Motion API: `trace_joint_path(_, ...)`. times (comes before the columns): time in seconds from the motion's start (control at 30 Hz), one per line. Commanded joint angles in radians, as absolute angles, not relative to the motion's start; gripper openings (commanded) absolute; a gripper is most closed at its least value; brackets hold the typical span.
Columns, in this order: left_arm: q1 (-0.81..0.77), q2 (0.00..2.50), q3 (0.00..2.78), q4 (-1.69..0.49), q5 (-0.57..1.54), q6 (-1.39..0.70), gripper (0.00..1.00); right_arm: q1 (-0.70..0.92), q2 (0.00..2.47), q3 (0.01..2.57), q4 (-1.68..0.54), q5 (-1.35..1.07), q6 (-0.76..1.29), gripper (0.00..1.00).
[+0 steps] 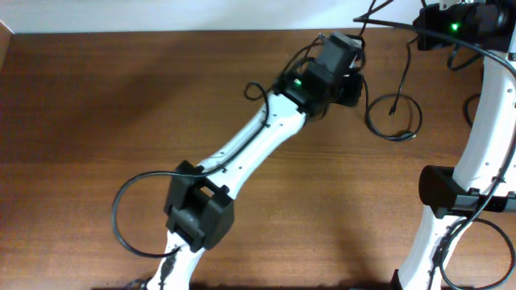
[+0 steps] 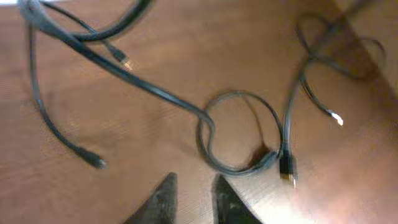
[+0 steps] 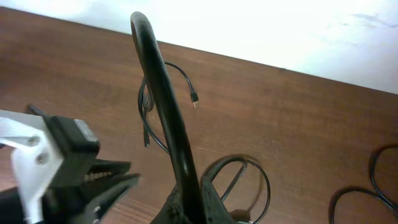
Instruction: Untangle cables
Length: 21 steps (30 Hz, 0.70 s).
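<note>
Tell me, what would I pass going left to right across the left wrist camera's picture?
Dark-tipped black cable end → small gold-tipped plug → left gripper → round black cable loop → larger gold-tipped black plug → bright silver-tipped plug.

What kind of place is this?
Probably a robot lab or test bench: a white left arm and right arm stand at a wooden table with thin black cables spread on it.
</note>
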State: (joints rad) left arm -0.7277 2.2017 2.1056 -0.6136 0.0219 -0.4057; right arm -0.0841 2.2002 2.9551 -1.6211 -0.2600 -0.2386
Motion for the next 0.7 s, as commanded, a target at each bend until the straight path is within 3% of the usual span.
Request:
trace_joint_path(0.0, -0.761, 2.246, 2.113, -0.598, -0.401, -0.774, 0.16, -0.085, 2.174, 2.966, -1.621, -0.276, -0.231, 0.04)
trace_joint_path(0.03, -0.761, 2.270, 2.113, -0.572, -0.423, -0.796, 0.31, -0.085, 2.174, 2.966, -1.624, -0.276, -0.231, 0.04)
trace_joint_path(0.13, -0.756, 2.367, 2.113, -0.445, -0.427, -0.801, 0.29, -0.085, 2.174, 2.966, -1.636, -0.277, -0.230, 0.04)
trace_joint_path(0.2, -0.756, 2.422, 2.113, -0.345, -0.393, -0.970, 0.32, -0.085, 2.174, 2.966, -1.643, -0.277, -0.231, 0.04)
trace_joint_path(0.27, -0.759, 2.423, 2.127, -0.300, -0.328, -0.979, 0.28, -0.085, 2.174, 2.966, -1.644, -0.277, -0.231, 0.04)
trace_joint_path(0.33, -0.764, 2.423, 2.185, -0.384, -0.323, -0.979, 0.26, -0.085, 2.174, 2.966, -1.644, -0.276, -0.231, 0.04)
trace_joint_path(0.43, -0.763, 2.423, 2.363, -0.671, -0.316, -0.967, 0.14, -0.085, 2.175, 2.966, -1.644, -0.277, -0.231, 0.04)
trace_joint_path(0.5, -0.763, 2.423, 2.445, -0.748, -0.325, -0.937, 0.19, -0.085, 2.183, 2.966, -1.646, -0.277, -0.231, 0.04)
trace_joint_path(0.53, -0.765, 2.423, 2.456, -0.743, -0.325, -0.938, 0.29, -0.085, 2.186, 2.966, -1.646, -0.277, -0.231, 0.04)
trace_joint_path(0.67, -0.769, 2.460, 2.455, -0.607, -0.383, -1.039, 0.25, -0.085, 2.204, 2.964, -1.650, -0.277, -0.231, 0.04)
